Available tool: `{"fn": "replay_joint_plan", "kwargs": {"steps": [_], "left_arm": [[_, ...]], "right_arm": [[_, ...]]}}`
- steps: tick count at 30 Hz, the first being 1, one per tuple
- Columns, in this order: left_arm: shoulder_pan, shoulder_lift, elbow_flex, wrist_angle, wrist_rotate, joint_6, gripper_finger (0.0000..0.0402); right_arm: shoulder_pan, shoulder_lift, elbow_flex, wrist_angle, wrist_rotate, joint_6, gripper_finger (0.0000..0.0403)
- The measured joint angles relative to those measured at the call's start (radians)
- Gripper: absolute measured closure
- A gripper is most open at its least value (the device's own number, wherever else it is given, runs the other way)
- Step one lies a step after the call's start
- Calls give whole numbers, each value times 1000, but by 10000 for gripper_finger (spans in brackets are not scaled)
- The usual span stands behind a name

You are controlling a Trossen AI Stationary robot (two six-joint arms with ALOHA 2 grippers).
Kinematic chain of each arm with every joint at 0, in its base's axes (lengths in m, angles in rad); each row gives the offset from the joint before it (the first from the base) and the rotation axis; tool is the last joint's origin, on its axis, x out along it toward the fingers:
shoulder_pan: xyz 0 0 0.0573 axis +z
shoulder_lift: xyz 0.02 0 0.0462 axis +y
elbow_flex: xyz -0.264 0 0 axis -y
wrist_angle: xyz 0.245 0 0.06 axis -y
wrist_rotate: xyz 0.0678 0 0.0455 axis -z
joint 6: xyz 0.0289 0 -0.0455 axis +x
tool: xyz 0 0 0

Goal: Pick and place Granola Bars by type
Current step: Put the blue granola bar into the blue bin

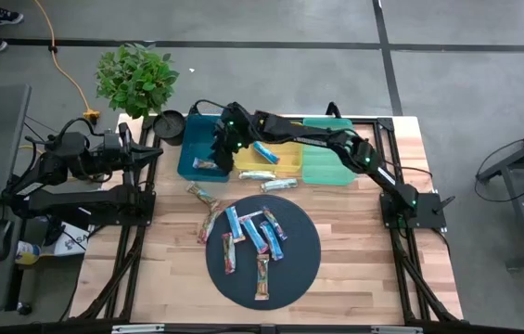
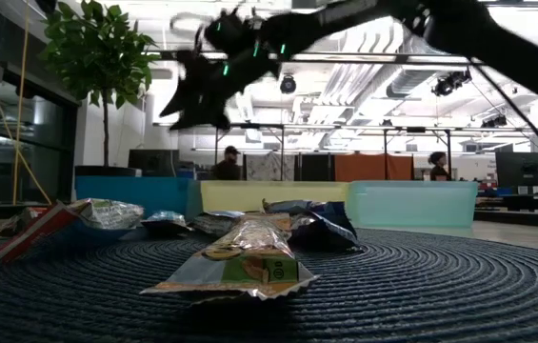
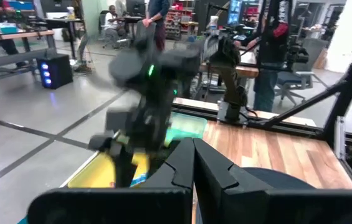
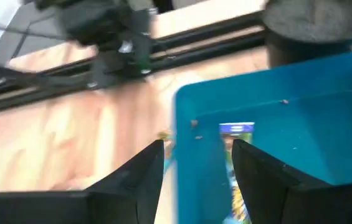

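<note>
1. On the round dark mat (image 1: 303,264) lie seven granola bars (image 1: 254,237), blue and multicolour.
2. Just beyond the mat, four more bars rest on the wooden surface (image 1: 373,269).
3. Farther off stand three bins: the yellow bin (image 1: 285,167) holds one bar, the blue bin (image 1: 192,153) one bar (image 4: 236,129).
4. The right gripper (image 4: 197,163) hangs over the blue bin, jaws apart, empty.
5. The left gripper (image 3: 192,163) waits beside the blue bin, jaws together.

Potted plant (image 1: 135,78), perhaps black cup (image 1: 171,125)

Right arm stretched far across toward the left, right gripper (image 1: 217,147) pointing down, fingers (image 4: 139,180) parted, left arm folded at the side, left gripper (image 1: 146,155) closed
</note>
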Motion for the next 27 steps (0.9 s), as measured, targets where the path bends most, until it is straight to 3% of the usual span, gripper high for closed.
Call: {"fn": "replay_joint_plan", "kwargs": {"steps": [3, 6, 11, 14, 19, 27], "left_arm": [[0, 0, 0, 0, 5, 0, 402], [0, 0, 0, 0, 6, 0, 402], [0, 0, 0, -2, 6, 0, 402], [0, 0, 0, -2, 7, 0, 402], [0, 0, 0, -11, 11, 0, 402], [0, 0, 0, -45, 13, 1, 402]], "right_arm": [[48, -63, 1, -197, 31, -77, 230], [99, -111, -2, -460, 135, -77, 229], [178, -160, -2, -815, 272, 103, 220], [227, -154, -45, -918, 332, 232, 212], [290, -175, -193, -880, 338, 421, 194], [312, -307, -554, -536, 264, 650, 180]]}}
